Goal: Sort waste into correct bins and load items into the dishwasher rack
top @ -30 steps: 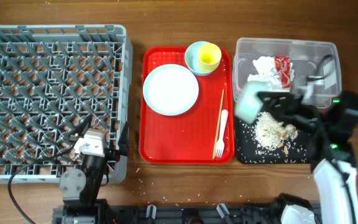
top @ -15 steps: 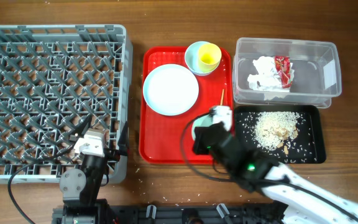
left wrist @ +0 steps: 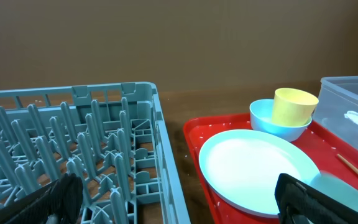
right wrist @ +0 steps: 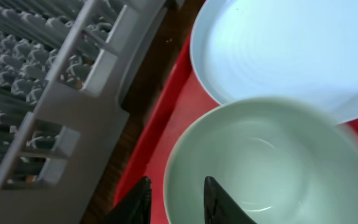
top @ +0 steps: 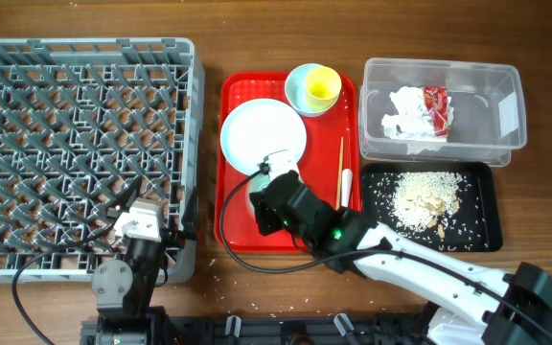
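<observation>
My right fingers point(right wrist: 219, 202) stand a little apart astride the near rim of a mint bowl point(right wrist: 260, 168), one inside and one outside. I cannot tell whether they pinch it. My left fingers point(left wrist: 55, 199) gape wide with nothing between them, over the rack point(top: 84, 43).

I count two bowls, the second bowl point(top: 298, 91) carrying the one yellow cup point(top: 322, 86), plus one plate point(top: 264, 134) and one fork point(top: 346, 187).

The bowl at my fingers lies over the red tray point(top: 233, 220), just beside the plate, with the rack off to my left.
</observation>
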### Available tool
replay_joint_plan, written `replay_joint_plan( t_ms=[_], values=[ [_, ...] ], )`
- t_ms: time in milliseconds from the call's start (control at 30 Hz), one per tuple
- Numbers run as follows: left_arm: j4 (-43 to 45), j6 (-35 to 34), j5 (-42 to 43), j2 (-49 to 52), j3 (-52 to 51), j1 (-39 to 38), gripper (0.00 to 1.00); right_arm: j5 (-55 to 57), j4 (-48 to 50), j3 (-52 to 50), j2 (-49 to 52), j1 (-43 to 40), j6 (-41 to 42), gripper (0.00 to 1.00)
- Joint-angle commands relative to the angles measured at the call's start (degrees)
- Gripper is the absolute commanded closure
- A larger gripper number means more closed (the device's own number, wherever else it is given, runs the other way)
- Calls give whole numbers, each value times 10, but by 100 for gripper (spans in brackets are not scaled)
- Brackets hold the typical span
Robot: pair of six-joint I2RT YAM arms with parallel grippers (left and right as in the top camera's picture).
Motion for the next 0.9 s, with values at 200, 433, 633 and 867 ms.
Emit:
replay_joint_plan(
  t_ms=[200,433,633,867],
  values=[
    [-1,-3,-3,-3,-3,-3,0,-26,-193,73,-65,-35,-13,48],
    [-1,-3,-3,-3,-3,-3,0,-24,-420,84,-219,-229,1,22],
    [-1,-3,-3,-3,-3,-3,0,-13,-475,84,-235,-310,2,0],
    [-1,-3,-3,-3,-3,-3,0,-13,-473,84,-214,-310,3,0]
  ],
)
